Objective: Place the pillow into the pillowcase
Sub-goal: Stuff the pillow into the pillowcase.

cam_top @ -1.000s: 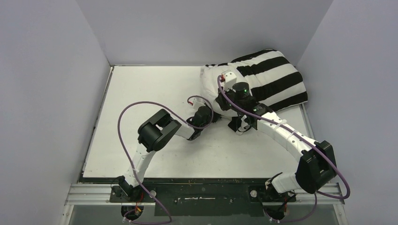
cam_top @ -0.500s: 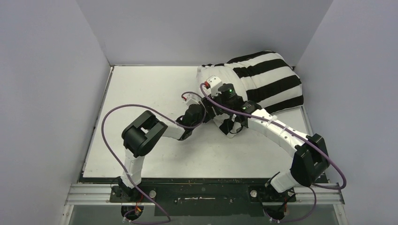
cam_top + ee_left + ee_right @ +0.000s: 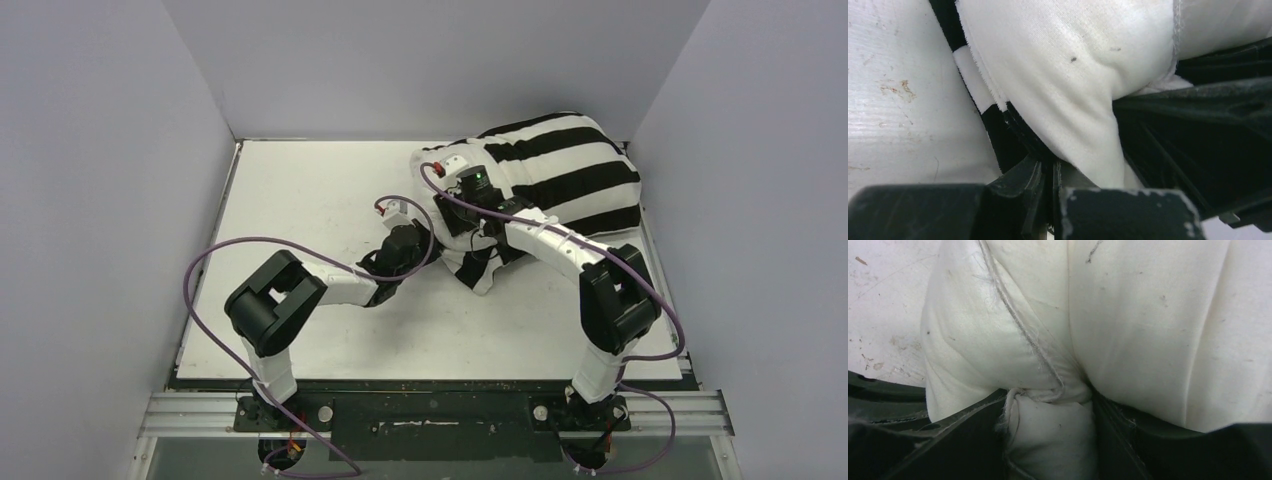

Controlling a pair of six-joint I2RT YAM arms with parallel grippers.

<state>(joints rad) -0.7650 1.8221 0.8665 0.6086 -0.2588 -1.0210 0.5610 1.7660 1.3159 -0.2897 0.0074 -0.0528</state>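
- Pillow (image 3: 428,172): lies at the far right of the table (image 3: 300,220). Most of its body is hidden inside the pillowcase (image 3: 570,175). Only the plain off-white left end shows, bulging out of the open mouth.
- Pillowcase: broad black and white stripes, filled plump around the pillow and close to the right wall. A slack flap of its open edge trails toward the near side and lies flat on the table. How far the mouth reaches under the pillow cannot be told.
- Right end effector (image 3: 1048,435): covered from above by its own wrist and camera housing. In the wrist view the jaws stand partly apart. A bunched, seamed corner of the pillow fills the gap and is pressed by both fingers (image 3: 963,440).
- Left end effector (image 3: 1053,175): jaws closed tight, pinching a fold of the pillowcase edge, a white stripe with black beside it. The pinch sits raised, well above the table, at the left of the flap.
- Right arm (image 3: 560,245): crosses above the flap and masks part of the case mouth in the overhead view.
- Left arm (image 3: 330,285): reaches in from the left, with its wrist just beside the exposed pillow end.
- Purple cables (image 3: 250,238): loop loosely from each arm over the table.
- Grey walls (image 3: 100,150): enclose the table on three sides.
- Metal rail (image 3: 200,412): runs along the near edge and carries both arm bases.
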